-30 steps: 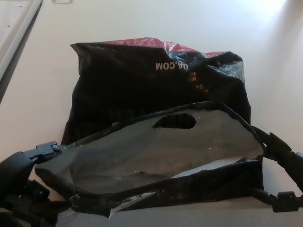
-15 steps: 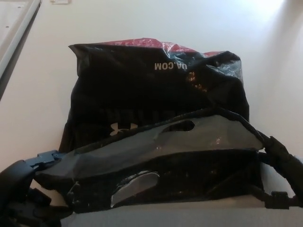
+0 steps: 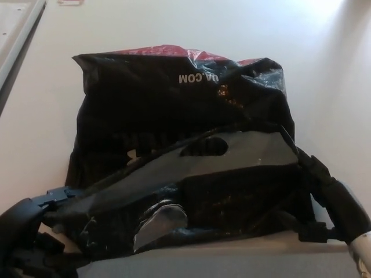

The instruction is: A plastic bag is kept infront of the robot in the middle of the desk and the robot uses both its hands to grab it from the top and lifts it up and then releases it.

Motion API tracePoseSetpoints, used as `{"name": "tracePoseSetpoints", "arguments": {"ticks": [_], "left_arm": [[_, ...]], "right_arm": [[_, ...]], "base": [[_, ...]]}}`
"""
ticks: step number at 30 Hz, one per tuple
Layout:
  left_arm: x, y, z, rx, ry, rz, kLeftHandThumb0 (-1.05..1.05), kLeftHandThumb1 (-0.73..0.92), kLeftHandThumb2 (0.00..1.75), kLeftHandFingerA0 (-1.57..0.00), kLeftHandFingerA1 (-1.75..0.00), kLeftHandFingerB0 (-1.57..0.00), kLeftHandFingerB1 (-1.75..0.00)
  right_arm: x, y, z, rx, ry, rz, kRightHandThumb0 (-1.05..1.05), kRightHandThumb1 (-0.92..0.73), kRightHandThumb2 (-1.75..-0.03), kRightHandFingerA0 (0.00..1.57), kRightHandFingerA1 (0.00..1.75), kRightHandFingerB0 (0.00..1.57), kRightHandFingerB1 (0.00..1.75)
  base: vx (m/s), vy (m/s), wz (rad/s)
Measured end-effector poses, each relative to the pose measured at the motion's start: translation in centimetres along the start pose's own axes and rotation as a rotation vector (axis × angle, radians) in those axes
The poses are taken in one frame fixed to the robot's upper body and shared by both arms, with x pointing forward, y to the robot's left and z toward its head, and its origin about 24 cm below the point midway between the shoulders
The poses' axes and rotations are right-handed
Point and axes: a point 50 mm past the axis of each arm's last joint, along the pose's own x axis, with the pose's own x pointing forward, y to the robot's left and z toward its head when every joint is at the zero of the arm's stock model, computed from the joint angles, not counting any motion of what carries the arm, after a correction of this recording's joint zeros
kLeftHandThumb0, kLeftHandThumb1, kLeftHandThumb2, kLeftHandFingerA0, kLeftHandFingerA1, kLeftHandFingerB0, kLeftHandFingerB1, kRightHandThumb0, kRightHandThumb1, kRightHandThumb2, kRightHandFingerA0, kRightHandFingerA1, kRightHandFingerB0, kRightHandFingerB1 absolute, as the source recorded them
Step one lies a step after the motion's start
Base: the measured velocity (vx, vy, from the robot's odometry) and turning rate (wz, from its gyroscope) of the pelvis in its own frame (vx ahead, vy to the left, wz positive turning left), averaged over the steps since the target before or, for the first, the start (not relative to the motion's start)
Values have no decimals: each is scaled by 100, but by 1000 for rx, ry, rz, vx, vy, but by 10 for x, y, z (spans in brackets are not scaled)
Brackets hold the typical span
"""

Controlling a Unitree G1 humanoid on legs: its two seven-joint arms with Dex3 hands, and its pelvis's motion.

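- Your left hand (image 3: 26, 231) comes in at 8 o'clock and appears closed on the near-left corner of the bag's top edge; your right hand (image 3: 333, 200) sits at 4 o'clock, fingers pinched on the right end of the same edge.
- The bag (image 3: 179, 116), black plastic with a red strip along its far side, sits mid-bench (image 3: 174, 26), its body sagging toward 12 o'clock while the mouth is stretched toward you between both hands.
- Risk one: thin, slick plastic. If either pinch is shallow, the film could slide out during the lift and the bag would swing from one hand.
- Risk two: uneven pull. Should one hand rise faster, the bag would tilt and whatever is inside, which you cannot see, may shift or spill.
- Risk three: the handle cut-out (image 3: 204, 146) near the centre is a weak spot; hard sideways tension could tear it.
- Against the earlier frames: the mouth gaped wide then and has now flattened nearly closed, with the grey inner panel narrowed and the cut-out looking smaller. The whole picture has also shifted slightly, so the camera moved.
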Motion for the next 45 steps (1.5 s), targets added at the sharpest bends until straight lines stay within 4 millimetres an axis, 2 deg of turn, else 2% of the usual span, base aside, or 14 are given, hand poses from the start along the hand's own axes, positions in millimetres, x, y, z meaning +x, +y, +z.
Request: {"name": "tracePoseSetpoints", "arguments": {"ticks": [1, 2, 3, 4, 5, 7, 8, 9, 26, 33, 36, 41, 42, 45], "left_arm": [[0, 0, 0, 0, -1, 2, -24, 48, 55, -73, -45, -60, -42], [1, 0, 1, 0, -3, 6, -24, 48, 55, -73, -45, -60, -42], [2, 0, 1, 1, -6, 11, -30, 49, 55, -78, -81, -83, -48], [3, 0, 2, 1, -9, 20, -30, 49, 55, -78, -81, -83, -48], [5, -1, 3, 4, -11, 32, -38, 64, 58, -75, -175, -58, -158], [8, -5, 6, 13, -22, 56, -30, 69, 59, -88, -175, -63, -175], [9, -7, 8, 19, -31, 70, -31, 49, 82, -124, -148, -100, -134], [10, -7, 9, 22, -36, 78, -22, 65, 57, -89, -175, -68, -174], [20, -5, 31, -96, -74, 328, -19, 60, 58, -94, -175, -67, -175], [20, -7, 42, -102, -125, 374, -15, 63, 57, -93, -175, -78, -172], [20, -1, 63, -54, -212, 403, -12, 64, 56, -93, -175, -76, -171], [18, 18, 130, 45, -463, 475, -23, 60, 58, -99, -174, -82, -161], [16, 21, 142, 61, -505, 488, -17, 58, 62, -99, -175, -77, -175], [11, 31, 178, 102, -621, 523, -24, 58, 59, -101, -175, -79, -175]], "right_arm": [[2, 2, 1, 3, -4, 2, -51, -59, -58, 27, 40, 2, 27], [3, 4, 3, 6, -7, 3, -51, -59, -58, 27, 40, 2, 27], [6, 7, 4, 11, -11, 3, -41, -58, -57, 40, 62, 27, 41], [8, 9, 6, 15, -15, -1, -41, -58, -57, 40, 62, 27, 41], [11, 12, 8, 18, -19, -10, -16, -69, -57, 61, 175, 41, 175], [16, 15, 13, 38, -30, -33, -13, -75, -59, 66, 175, 47, 175], [19, 17, 15, 50, -36, -44, -10, -79, -57, 61, 175, 41, 175], [20, 18, 17, 57, -38, -50, -12, -81, -54, 59, 175, 38, 175], [26, 20, 12, 355, 73, -276, -34, -85, -61, 45, 175, 15, 175], [25, 15, 11, 434, 75, -314, -36, -87, -62, 79, 175, 38, 175], [29, 8, 31, 477, -1, -321, -36, -85, -62, 85, 175, 43, 175], [47, -27, 106, 531, -270, -323, -42, -73, -61, 99, 175, 65, 168], [49, -34, 120, 536, -316, -320, -45, -72, -62, 100, 175, 68, 168], [54, -53, 160, 539, -445, -319, -49, -73, -63, 102, 175, 69, 166]], "base": [[0, 0, 0], [0, 0, 0], [0, 0, 0], [0, 0, 0], [0, 0, 0], [0, 0, 0], [0, 0, 0], [0, 0, 0], [0, 0, 0], [0, 0, 0], [0, 0, 0], [0, 0, 0], [0, 0, 0], [0, 0, 0]]}}
